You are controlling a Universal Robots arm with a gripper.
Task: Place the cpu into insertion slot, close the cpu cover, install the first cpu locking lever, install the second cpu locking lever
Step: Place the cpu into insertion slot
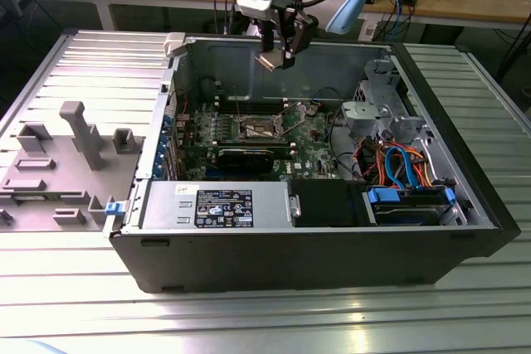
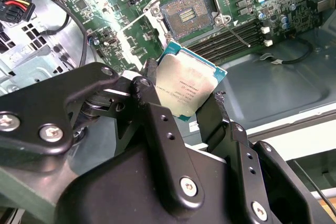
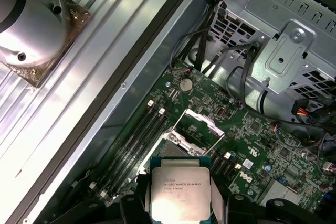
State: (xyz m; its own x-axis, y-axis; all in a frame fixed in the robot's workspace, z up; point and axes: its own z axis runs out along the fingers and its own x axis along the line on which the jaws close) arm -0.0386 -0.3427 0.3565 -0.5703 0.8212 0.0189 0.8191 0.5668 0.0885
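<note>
Big picture first: the black computer case (image 1: 290, 254) lies open across the middle of the exterior view, on the ribbed metal table (image 1: 249, 321). Inside it, the green board (image 1: 311, 143) takes the centre, a labelled power supply (image 1: 216, 203) sits along the lower front wall, and a metal drive cage (image 1: 373, 118) with orange and blue cables (image 1: 398, 163) fills the right side. A grey fixture tray (image 1: 66, 163) sits off at centre left, outside the case.

Up at upper centre, the gripper (image 1: 276, 57) hangs above the case's far wall, well clear of the board. Its two black fingers (image 2: 149, 80) are clamped on opposite edges of the cpu (image 2: 189, 87), silver face to the camera in both wrist views, and nothing sits between the chip and the board.

On the board, the insertion slot (image 2: 187, 17) shows its dark pin field, exposed, with the long memory slots (image 2: 231, 43) just beside it. In the first wrist view the cpu cover (image 3: 197, 124) is swung up off the socket, just beyond the held chip's edge.
</note>
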